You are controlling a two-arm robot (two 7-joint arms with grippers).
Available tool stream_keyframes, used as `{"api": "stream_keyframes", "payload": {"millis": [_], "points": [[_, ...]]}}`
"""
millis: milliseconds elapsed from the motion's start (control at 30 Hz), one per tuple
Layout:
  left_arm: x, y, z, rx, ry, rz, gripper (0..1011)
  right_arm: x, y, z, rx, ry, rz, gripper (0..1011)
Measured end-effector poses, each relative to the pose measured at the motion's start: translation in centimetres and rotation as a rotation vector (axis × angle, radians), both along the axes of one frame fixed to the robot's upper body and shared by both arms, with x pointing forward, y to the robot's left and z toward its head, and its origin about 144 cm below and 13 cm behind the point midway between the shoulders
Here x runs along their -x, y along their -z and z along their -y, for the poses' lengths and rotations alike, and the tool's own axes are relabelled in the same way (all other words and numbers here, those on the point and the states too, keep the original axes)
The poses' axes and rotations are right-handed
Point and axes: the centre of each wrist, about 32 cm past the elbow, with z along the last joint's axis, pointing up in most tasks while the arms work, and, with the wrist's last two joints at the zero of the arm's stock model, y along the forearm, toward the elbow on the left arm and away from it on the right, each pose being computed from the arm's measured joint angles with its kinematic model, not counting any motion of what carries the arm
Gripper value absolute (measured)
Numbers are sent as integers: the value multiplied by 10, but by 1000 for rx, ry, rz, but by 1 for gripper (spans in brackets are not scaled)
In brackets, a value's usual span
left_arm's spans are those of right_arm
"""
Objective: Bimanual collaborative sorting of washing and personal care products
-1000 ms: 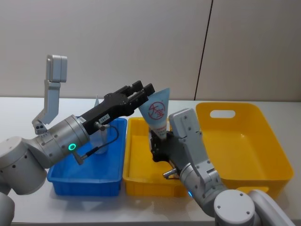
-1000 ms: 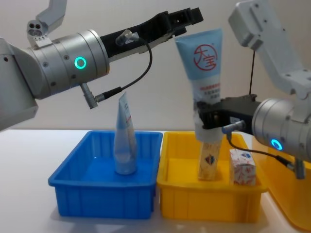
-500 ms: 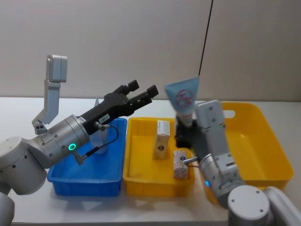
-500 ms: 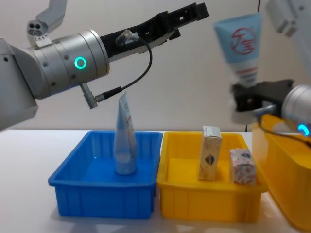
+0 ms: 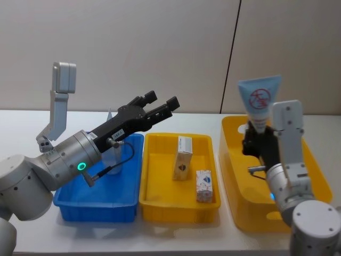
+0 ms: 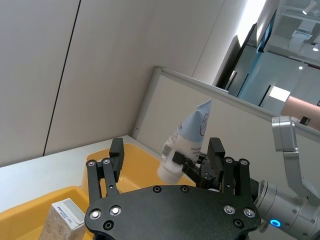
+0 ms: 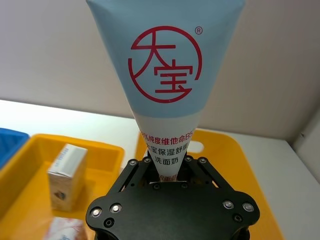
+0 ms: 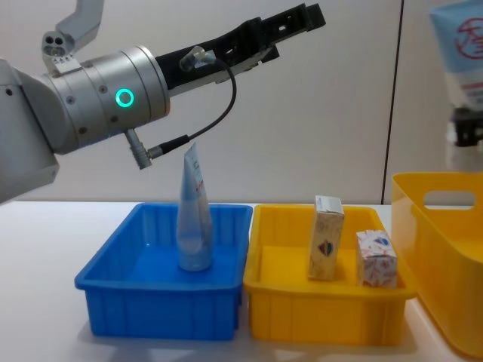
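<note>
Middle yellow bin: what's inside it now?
Two upright boxes: a tall cream carton and, nearer the robot, a shorter patterned box. In the chest view the middle yellow bin hides their bases behind its front wall.

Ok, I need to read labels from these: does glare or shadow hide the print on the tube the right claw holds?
Right wrist view: held tube evenly lit, no glare, logo fully shown; lowest visible text line meets the right claw. Head view: logo faces camera, no glare. Chest view: the frame's edge cuts the logo.
</note>
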Motion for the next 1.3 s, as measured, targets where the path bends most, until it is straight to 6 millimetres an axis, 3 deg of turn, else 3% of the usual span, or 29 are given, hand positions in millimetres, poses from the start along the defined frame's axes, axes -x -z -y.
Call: {"api": "stream_keyframes", "payload": {"millis": [467,1000,1167,1300], "points": [[0,0,0,0,0,0,1002,11,-6,24,-11,102,-147,163],[0,0,0,0,0,0,1001,10,5,36,0,172,-277,162],[0,0,0,0,0,0,1002,10,8,38,2,184,-293,270],[0,0,0,0,0,0,1002,9,9,38,4,191,-302,457]]}}
